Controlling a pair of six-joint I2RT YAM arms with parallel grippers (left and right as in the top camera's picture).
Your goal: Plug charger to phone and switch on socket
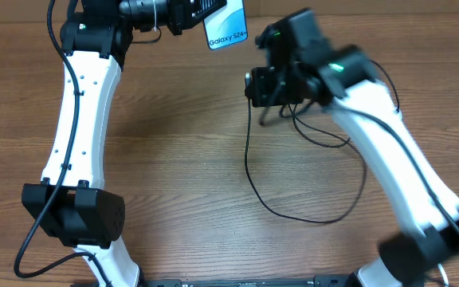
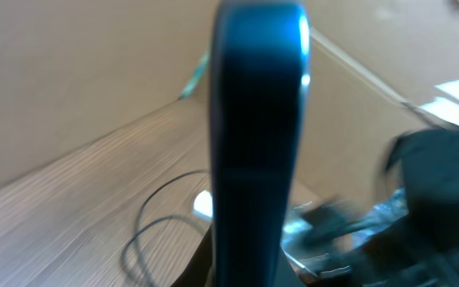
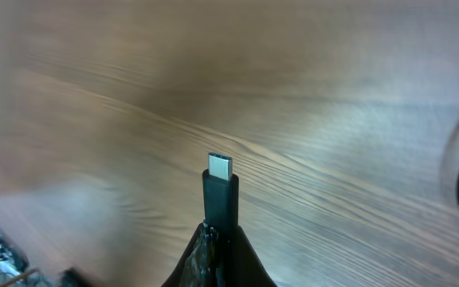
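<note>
Left gripper (image 1: 198, 14) clamped on phone (image 1: 226, 24), held raised near far edge of table (image 1: 174, 159). Right gripper (image 3: 218, 243) pinches charger (image 3: 221, 190) just behind its connector, tip bare, cable trailing over table. Likely risk: tip meets port off-axis, then jams or twists in the jaws.

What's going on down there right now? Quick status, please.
Left gripper shut on slim blue-screened phone. Right gripper shut on thin black charger cable's connector tip, not plugged. Gap between looks clear.
</note>
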